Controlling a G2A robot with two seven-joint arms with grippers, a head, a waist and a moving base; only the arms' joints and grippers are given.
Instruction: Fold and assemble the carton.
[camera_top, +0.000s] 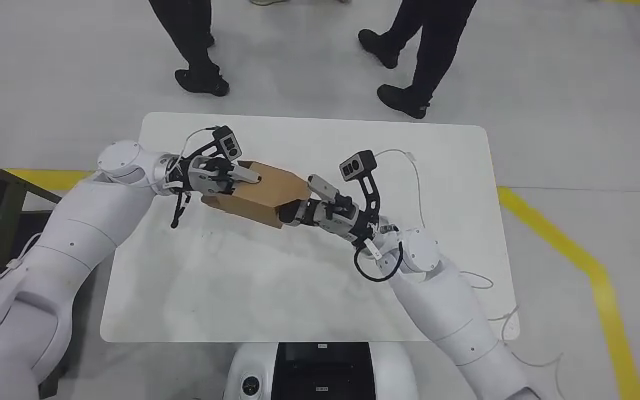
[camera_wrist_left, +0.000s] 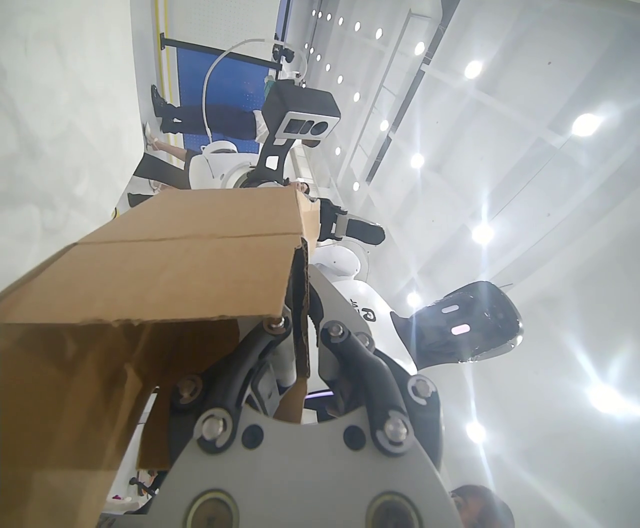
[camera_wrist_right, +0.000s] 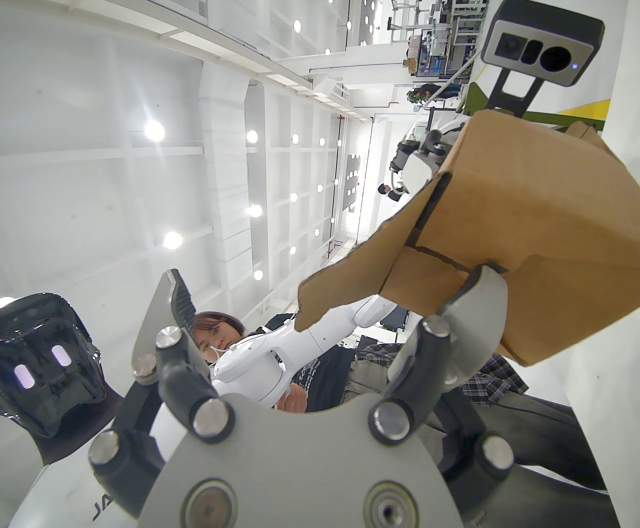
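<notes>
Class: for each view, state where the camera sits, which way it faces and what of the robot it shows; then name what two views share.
Top view: above the arms, facing down at the table; both arms at the carton.
Left wrist view: behind the left gripper, facing up at ceiling lights; fingers shut on a carton flap.
Right wrist view: behind the right gripper, facing upward; fingers open, one touching the carton.
Shared: the carton.

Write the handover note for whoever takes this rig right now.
Left end effector: shut on an edge flap of the carton.
Right end effector: open, one finger against the carton's other end.
Carton: between the two arms, over the white table.
Done: body opened into a box shape.
Left: flaps at the right arm's end stand loose; fold and close them.
</notes>
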